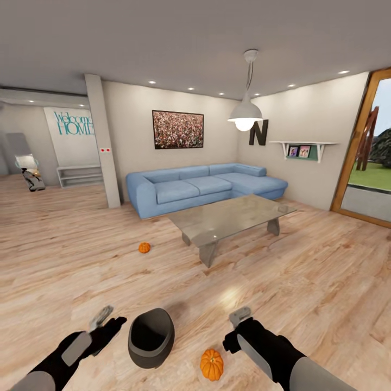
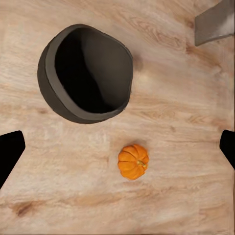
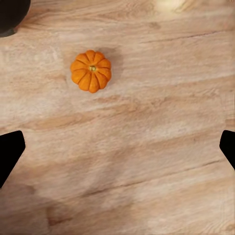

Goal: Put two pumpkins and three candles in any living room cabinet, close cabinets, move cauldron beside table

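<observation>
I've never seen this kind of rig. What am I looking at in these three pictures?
This is a simulated two-armed robot in a living room. The big picture comes from its head camera: the left gripper and right gripper hang over a wood floor, both open and empty. Between them lie a black cauldron and a pumpkin; a second pumpkin lies near the glass table. The two small pictures come from cameras on each wrist, looking down at that floor.

The head camera looks forward and down from above both arms across the wooden floor (image 1: pixel 81 260) toward the sofa (image 1: pixel 201 187), while both wrist cameras face apparently straight down, close over the floor, sharing the nearer pumpkin (image 1: pixel 212 364) (image 2: pixel 132 161) (image 3: pixel 91 71) and cauldron (image 1: pixel 151 338) (image 2: pixel 85 73) (image 3: pixel 11 17).
</observation>
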